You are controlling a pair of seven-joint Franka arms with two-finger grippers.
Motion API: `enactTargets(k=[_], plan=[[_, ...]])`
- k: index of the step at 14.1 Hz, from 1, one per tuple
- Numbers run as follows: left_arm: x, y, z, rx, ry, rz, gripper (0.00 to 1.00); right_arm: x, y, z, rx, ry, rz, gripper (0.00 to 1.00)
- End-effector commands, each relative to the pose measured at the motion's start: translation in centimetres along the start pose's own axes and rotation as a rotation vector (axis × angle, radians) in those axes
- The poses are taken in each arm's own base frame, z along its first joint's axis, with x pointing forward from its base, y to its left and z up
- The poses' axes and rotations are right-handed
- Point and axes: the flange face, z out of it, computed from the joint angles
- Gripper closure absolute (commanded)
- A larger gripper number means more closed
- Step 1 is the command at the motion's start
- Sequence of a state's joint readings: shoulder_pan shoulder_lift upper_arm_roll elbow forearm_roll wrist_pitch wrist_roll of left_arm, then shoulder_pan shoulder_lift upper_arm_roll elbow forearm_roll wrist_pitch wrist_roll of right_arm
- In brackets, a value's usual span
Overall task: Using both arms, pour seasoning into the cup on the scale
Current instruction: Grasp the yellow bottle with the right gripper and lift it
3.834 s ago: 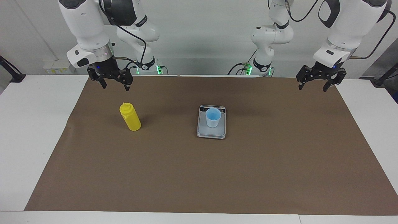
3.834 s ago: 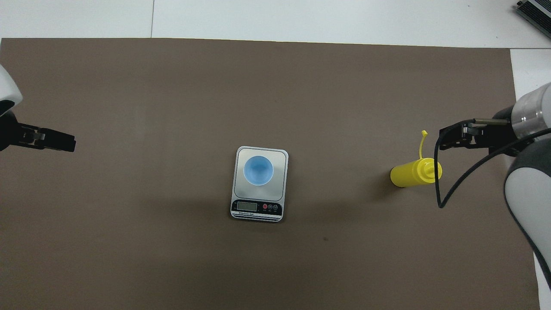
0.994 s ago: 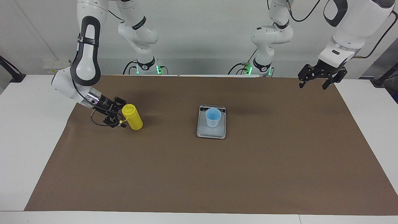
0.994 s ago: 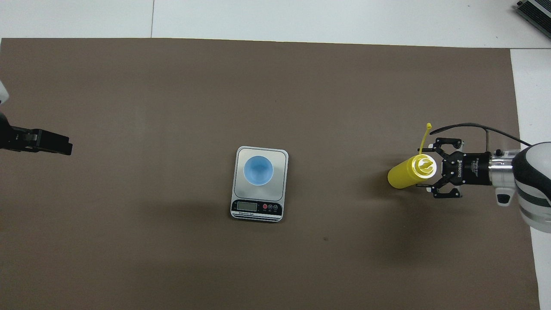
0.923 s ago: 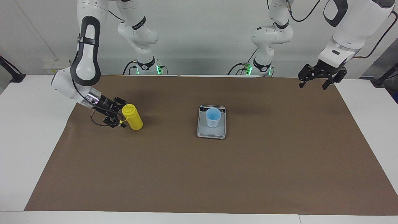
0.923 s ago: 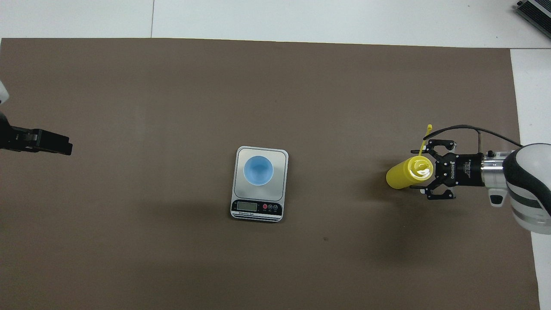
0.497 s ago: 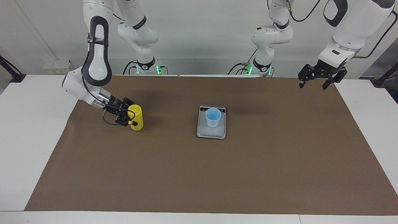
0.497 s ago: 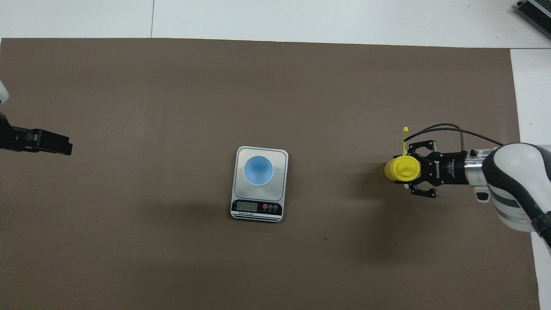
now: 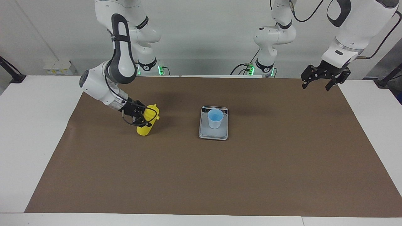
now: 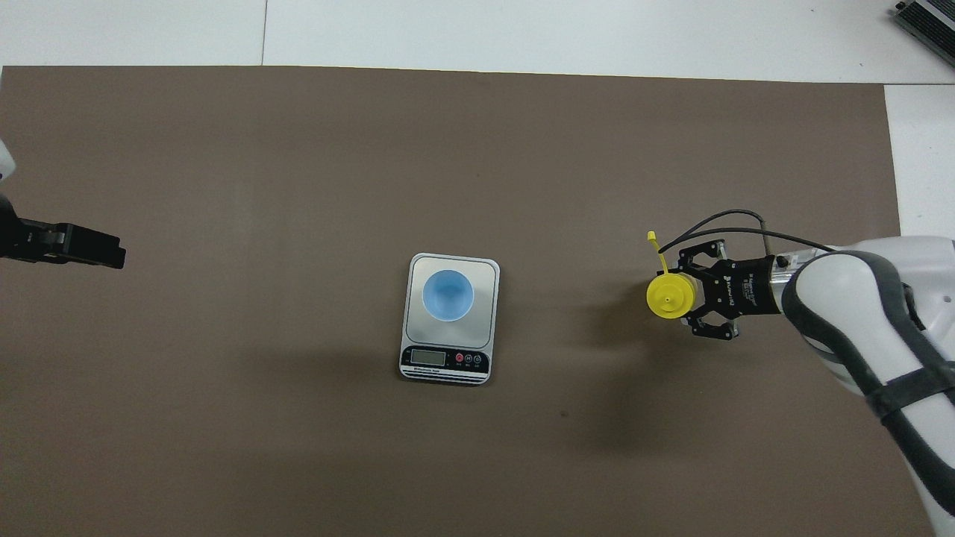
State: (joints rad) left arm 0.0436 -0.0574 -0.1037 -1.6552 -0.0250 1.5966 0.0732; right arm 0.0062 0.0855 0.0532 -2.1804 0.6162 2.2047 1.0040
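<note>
The yellow seasoning bottle (image 9: 144, 130) leans with its nozzle toward the scale, its base at or just above the brown paper. From above I see its cap (image 10: 668, 294) and the tethered tip. My right gripper (image 9: 143, 119) is shut on the bottle's upper body, and it also shows in the overhead view (image 10: 683, 297). The light blue cup (image 9: 215, 118) stands upright on the silver scale (image 9: 213, 134), toward the left arm's end from the bottle. Cup (image 10: 448, 294) and scale (image 10: 446, 362) show from above. My left gripper (image 9: 316, 85) hangs open and empty over the paper's corner, waiting.
Brown paper (image 9: 201, 175) covers most of the white table (image 9: 28, 125). The left gripper's tip (image 10: 104, 252) shows at the overhead view's edge. A dark device corner (image 10: 929, 19) lies at the table's farthest corner.
The right gripper closed in on the bottle, shut on it and carried it toward the scale. The bottle swung from upright to leaning toward the scale. The left arm stayed put.
</note>
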Motion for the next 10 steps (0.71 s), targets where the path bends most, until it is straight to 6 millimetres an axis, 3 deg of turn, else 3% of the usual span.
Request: enactTargets(k=[1,6,10], plan=[[-0.3,0.0,-0.5,-0.003,0.003,0.01,0.0,-4.4,-2.4,-1.7,-0.017,0.138,-0.001,1.0],[-0.4,-0.1,-0.4,0.008,-0.003,0.034,0.0,-12.2,-7.1,-2.1,0.02,0.318,0.091,1.0],[-0.4,-0.1,-0.4,0.008,-0.003,0.034,0.0,-18.1,-8.7,-0.7,0.012,0.558,-0.072,1.0]])
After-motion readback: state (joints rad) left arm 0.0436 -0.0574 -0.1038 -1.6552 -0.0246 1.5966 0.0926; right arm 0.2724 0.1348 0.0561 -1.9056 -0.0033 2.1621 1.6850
